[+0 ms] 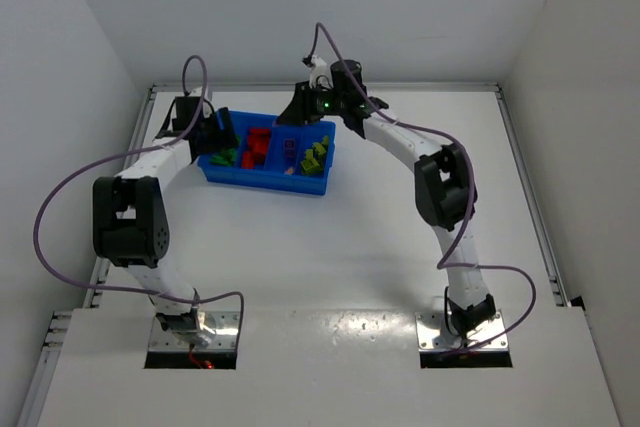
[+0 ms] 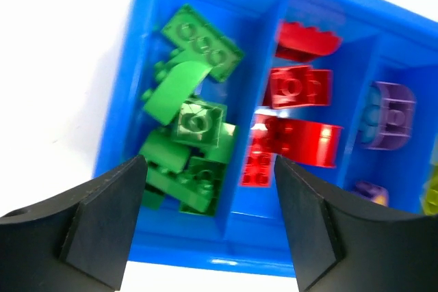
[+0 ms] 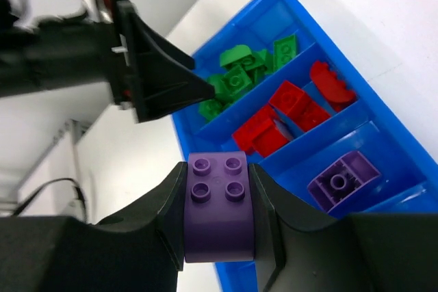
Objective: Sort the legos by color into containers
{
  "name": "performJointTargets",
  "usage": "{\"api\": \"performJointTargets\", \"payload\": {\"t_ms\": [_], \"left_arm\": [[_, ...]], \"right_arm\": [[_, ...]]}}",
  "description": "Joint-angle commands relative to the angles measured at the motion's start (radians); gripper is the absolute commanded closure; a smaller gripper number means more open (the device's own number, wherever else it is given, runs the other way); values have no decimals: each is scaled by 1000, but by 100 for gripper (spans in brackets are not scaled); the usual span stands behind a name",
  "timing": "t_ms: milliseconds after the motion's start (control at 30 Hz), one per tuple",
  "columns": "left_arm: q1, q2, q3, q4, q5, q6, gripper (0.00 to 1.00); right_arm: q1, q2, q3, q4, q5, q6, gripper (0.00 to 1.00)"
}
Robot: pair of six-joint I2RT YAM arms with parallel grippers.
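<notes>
White bench (image 1: pixel 330 247), boxed in by white walls, carries the bright blue plastic divider tray (image 1: pixel 262 183) at its far side, with both arms bent over it. Your left fingers (image 2: pixel 102 217) stand wide and empty above the green plastic bricks (image 2: pixel 195 121) heaped in the end compartment. Your right fingers (image 3: pixel 150 237) clamp a purple arched plastic brick (image 3: pixel 217 223) high above the tray, over the purple compartment. Released here, it would likely drop in with the purple brick already there. Arms this close could also clash.
</notes>
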Motion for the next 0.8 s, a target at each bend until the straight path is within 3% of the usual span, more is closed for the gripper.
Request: {"api": "performJointTargets", "payload": {"t_ms": [0,167,300,333,400,433,533,767], "left_arm": [[8,-70,45,67,107,-7,19],[8,-113,69,78,149,5,18],[8,-145,82,69,149,37,18],[8,-145,82,69,149,56,18],[8,-156,82,60,149,65,17],[8,-156,82,60,149,77,17],[8,-156,82,60,131,77,16],[-41,-168,82,60,117,88,15]], "right_arm": [[14,37,72,9,51,-108,100],[46,86,101,-61,143,-176,100],[59,106,101,-71,163,-185,80],[69,106,101,-71,163,-194,63],[80,106,101,-71,163,-195,51],[80,106,101,-71,163,-195,40],[89,97,101,-71,188,-195,25],[99,-37,34,-71,246,-204,19]]}}
